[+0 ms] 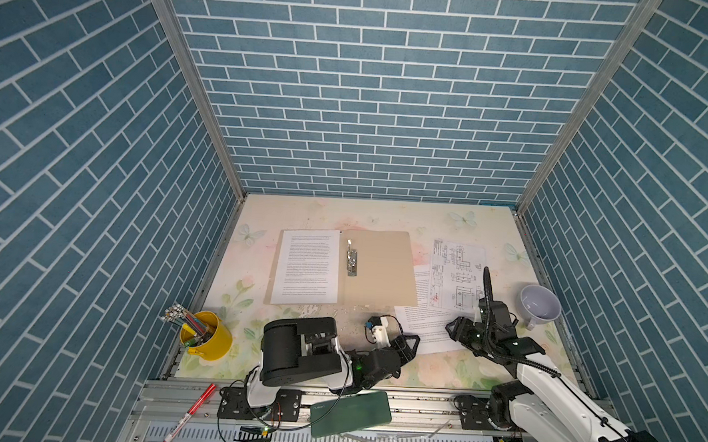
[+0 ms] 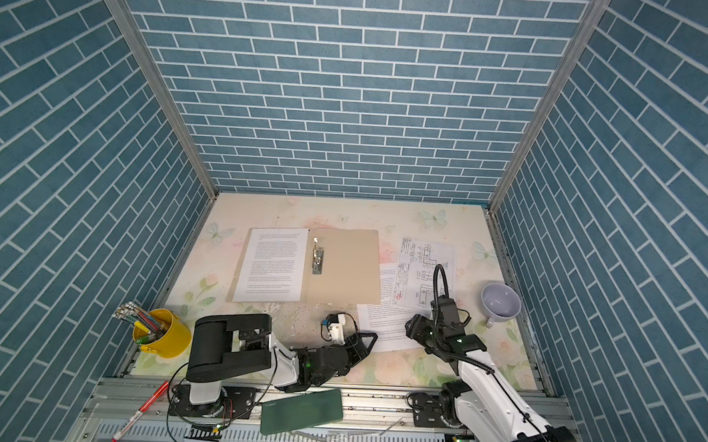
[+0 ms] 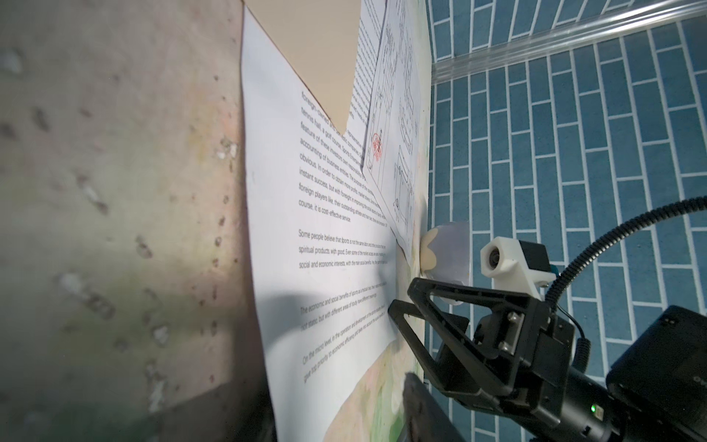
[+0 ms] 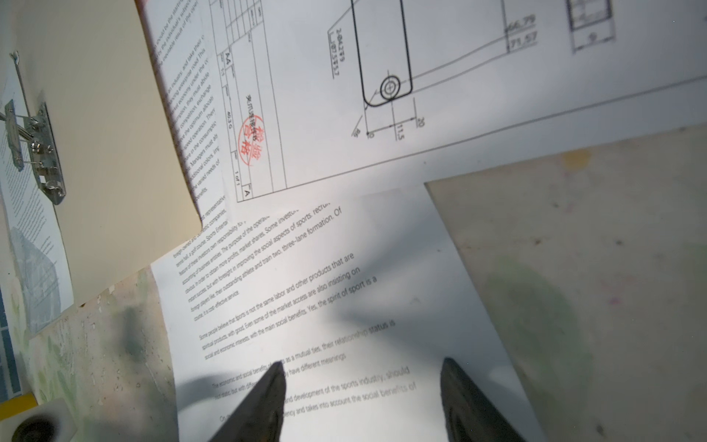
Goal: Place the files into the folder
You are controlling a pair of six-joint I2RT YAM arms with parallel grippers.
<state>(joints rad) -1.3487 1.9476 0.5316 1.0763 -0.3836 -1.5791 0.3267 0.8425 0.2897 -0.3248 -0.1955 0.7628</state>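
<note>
Twin high views down on the whole table (image 1: 385, 219); wrist cameras low, close (both over the printed sheet (image 4: 344, 306))

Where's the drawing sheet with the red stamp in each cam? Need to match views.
Top view: drawing sheet right of centre, beyond the right arm.
Top view: same place.
Left wrist: narrow strip, upper middle.
Right wrist: fills the upper middle and right.
Landmark: the tan folder, in all four.

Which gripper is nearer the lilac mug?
Right. The right gripper is over the loose text sheet, on its mug side; the left gripper is at that sheet's opposite edge.
</note>
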